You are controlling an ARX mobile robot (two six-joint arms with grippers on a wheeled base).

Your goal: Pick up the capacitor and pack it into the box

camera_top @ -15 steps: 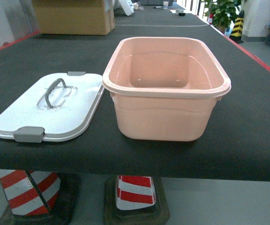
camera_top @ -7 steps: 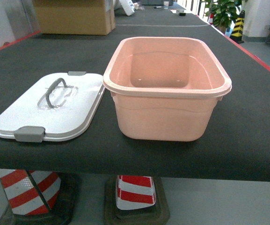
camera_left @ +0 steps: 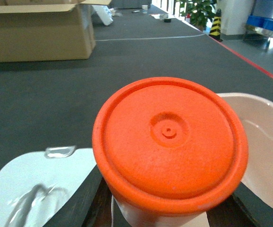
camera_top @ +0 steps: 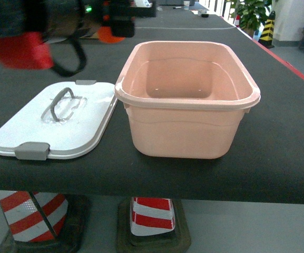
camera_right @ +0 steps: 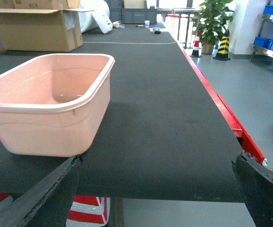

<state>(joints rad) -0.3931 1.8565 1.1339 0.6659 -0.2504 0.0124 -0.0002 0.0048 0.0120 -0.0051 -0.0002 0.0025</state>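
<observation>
1. So, the black table [camera_top: 46, 63] fills most of the head view.
2. Pink box [camera_top: 186, 100] sits open near the table's front edge, nothing visible inside.
3. Its white lid [camera_top: 57, 124] lies flat just left of it, grey handle up.
4. Left gripper [camera_top: 107, 21] is blurred at top left, above the table behind the lid. It's clamped on the capacitor [camera_left: 169, 142], whose orange cap fills the left wrist view.
5. Right gripper [camera_right: 155, 189] – only dark finger edges show, spread wide, nothing between them.
</observation>
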